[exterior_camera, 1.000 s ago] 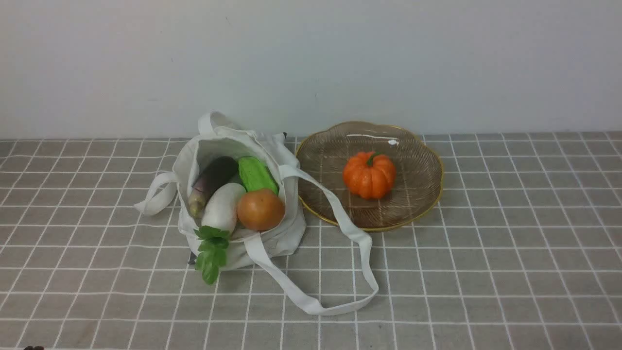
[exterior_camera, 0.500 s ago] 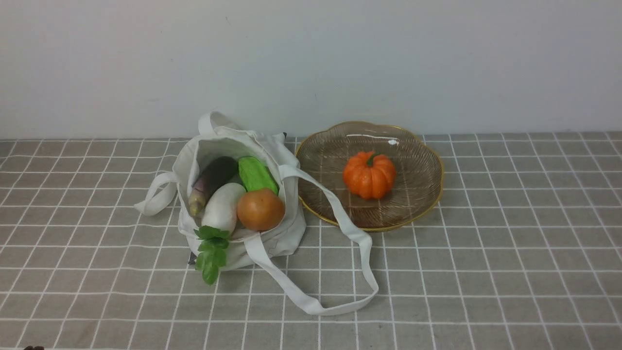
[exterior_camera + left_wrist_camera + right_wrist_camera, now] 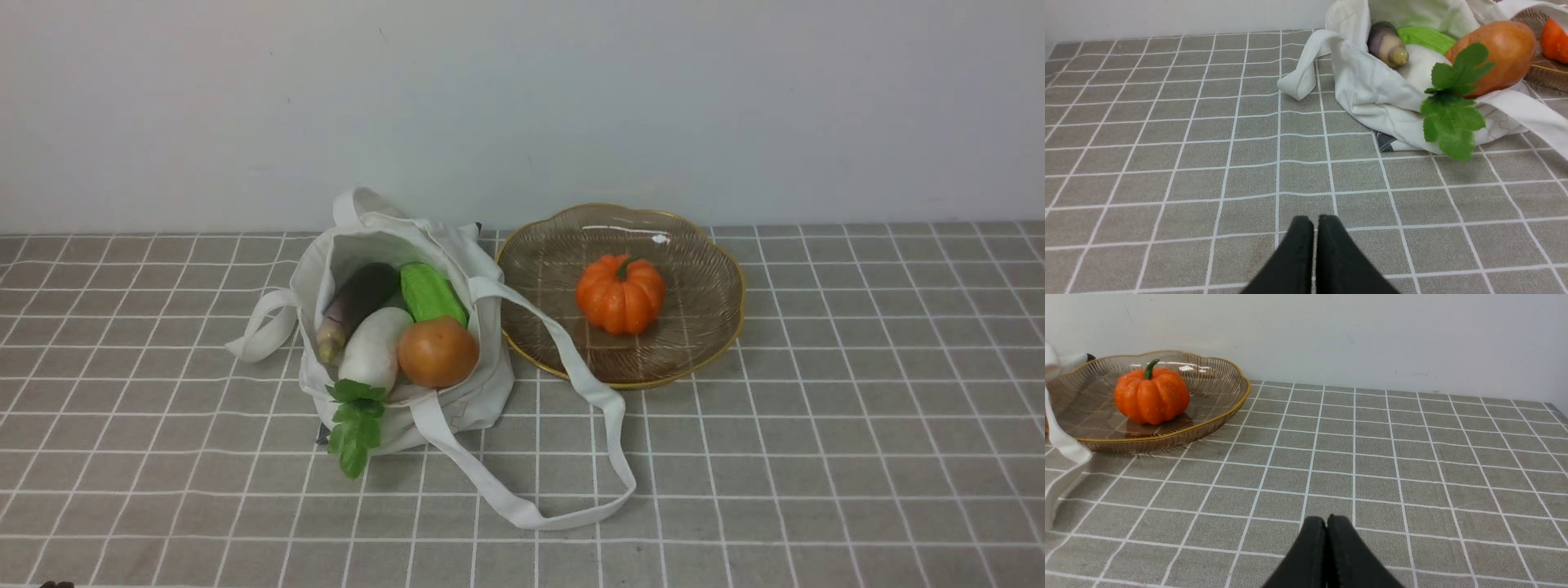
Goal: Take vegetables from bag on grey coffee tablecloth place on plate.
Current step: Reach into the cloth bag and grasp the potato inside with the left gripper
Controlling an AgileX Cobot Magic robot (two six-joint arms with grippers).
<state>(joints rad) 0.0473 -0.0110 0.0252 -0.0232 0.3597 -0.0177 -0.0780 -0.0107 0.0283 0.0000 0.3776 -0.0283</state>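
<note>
Vegetables [image 3: 384, 339] in the front view fill a white cloth bag [image 3: 482, 392] on the checked tablecloth [image 3: 816, 457], left of the glass plate [image 3: 735, 322]: eggplant [image 3: 359, 298], gourd [image 3: 431, 296] and radish [image 3: 369, 359] lie lengthwise toward the robot, beside a round brown one [image 3: 438, 351]. Left wrist view: left gripper [image 3: 1315, 220], fingertips together, empty, bag ahead; likely the nearer arm. Right wrist view: right gripper [image 3: 1327, 520], also together, faces bare tablecloth right of the plate holding a pumpkin [image 3: 1151, 396].
</note>
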